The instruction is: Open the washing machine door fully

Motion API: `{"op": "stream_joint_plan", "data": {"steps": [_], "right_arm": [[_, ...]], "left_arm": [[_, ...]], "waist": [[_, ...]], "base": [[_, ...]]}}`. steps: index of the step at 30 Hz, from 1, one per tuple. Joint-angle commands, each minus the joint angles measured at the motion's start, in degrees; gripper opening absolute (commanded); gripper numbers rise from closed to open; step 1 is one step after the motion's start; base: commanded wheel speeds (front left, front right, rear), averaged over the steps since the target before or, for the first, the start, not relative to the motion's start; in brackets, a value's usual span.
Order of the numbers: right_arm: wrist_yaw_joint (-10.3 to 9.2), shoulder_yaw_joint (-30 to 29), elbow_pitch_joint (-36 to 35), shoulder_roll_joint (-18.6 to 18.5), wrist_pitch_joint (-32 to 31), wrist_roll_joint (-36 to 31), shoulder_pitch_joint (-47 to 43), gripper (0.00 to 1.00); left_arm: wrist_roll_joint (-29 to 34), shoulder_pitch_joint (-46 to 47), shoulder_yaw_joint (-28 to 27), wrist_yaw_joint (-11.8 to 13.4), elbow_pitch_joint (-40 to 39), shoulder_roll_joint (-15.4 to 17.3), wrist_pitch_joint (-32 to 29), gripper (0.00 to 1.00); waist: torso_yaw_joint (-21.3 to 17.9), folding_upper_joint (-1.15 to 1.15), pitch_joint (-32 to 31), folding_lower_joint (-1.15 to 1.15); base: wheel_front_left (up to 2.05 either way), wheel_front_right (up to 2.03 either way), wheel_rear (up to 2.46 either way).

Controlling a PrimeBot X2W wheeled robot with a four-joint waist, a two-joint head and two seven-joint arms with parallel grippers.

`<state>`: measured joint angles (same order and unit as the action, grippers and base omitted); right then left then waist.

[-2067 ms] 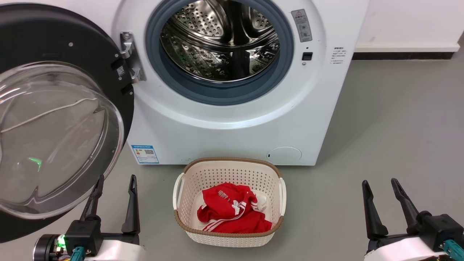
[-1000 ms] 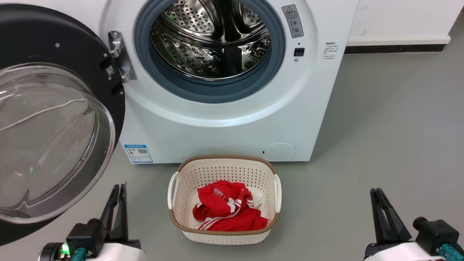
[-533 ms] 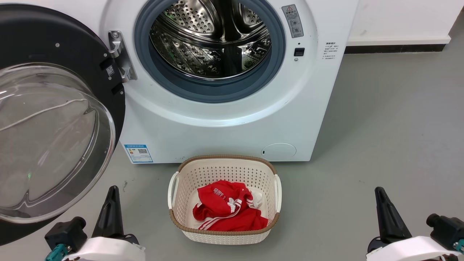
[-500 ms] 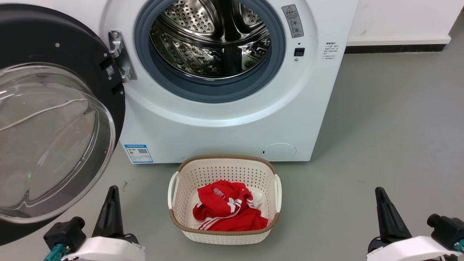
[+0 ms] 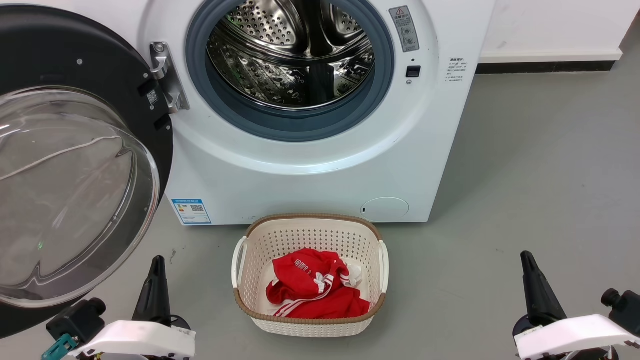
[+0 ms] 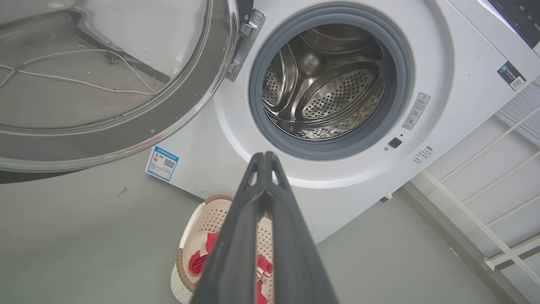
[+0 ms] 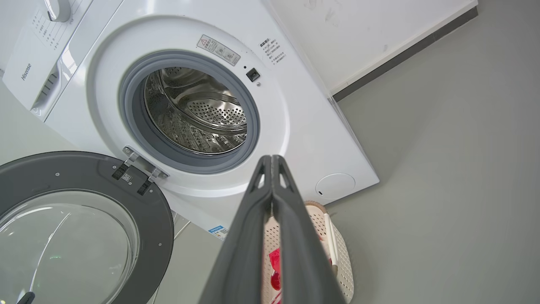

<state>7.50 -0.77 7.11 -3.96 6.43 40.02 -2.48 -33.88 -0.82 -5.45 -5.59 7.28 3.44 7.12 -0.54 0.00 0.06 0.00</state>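
Fingers of left pincer (image 5: 158,265) and right pincer (image 5: 526,257), apart two seconds back, now press together, gripping nothing. Both parked low. The washing machine door (image 5: 60,55) hangs up-left of left pincer, rim untouched, swung wide on its hinge (image 5: 167,75); looks fully open. Basket (image 5: 310,221) between pincers; open floor (image 5: 525,165) ahead of right pincer.
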Motion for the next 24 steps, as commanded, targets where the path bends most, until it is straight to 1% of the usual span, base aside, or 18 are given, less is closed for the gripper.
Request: {"op": "stream_joint_plan", "data": {"steps": [1,24], "right_arm": [[0.00,-0.2,-0.3,-0.6,-0.5,2.9,1.6,0.00],[0.00,-0.9,1.9,-0.9,-3.6,19.6,4.0,0.00]], "left_arm": [[-2.9,1.7,-0.1,-0.4,-0.3,0.2,-0.6,0.00],[-20.7,3.6,-0.4,-0.9,1.9,-0.1,-4.8,0.00]], "waist": [[0.0,0.00,0.0,0.00],[0.1,0.00,0.0,0.00]], "base": [[0.00,0.00,0.00],[0.00,0.00,0.00]]}}
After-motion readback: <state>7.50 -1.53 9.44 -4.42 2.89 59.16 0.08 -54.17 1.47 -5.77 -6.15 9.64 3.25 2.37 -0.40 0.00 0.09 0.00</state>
